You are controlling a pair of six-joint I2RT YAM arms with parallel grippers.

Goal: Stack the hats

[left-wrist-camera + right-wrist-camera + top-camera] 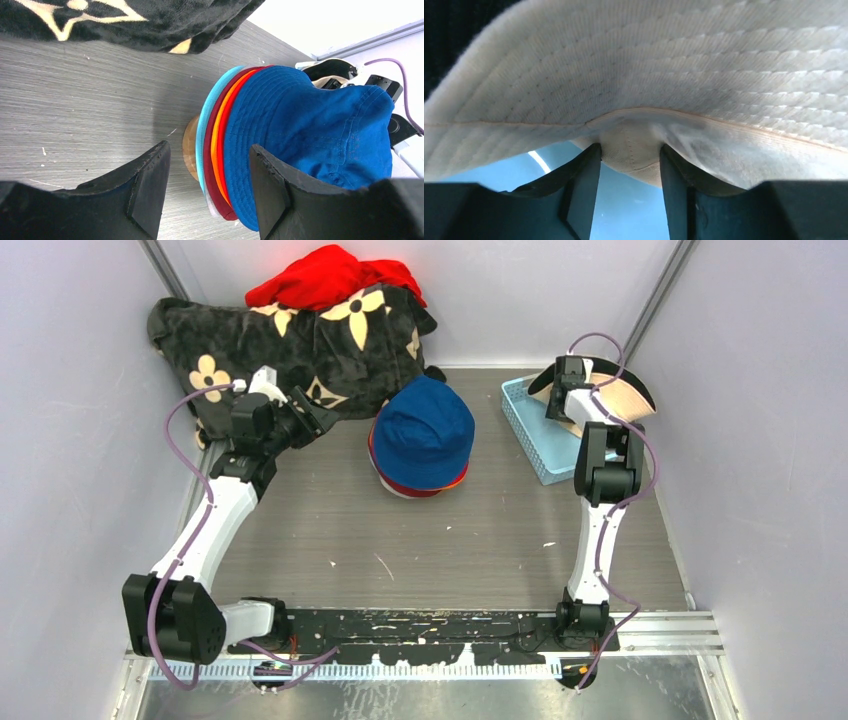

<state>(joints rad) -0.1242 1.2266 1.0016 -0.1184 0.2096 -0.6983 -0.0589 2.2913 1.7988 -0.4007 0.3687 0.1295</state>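
My left arm (pixel 215 520) reaches forward; left tool (pixel 209 150) gapes, fingers apart. My right arm (pixel 600 510) stretches far right; right tool (pixel 630 150) pinches the cream hat (pixel 674 65).

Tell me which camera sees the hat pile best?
The left wrist view. It sees the hat stack from the side, so teal, maroon, orange and red brims show under the royal blue hat. The top view shows only that hat and thin edges of those below. The right wrist view shows just the cream hat.
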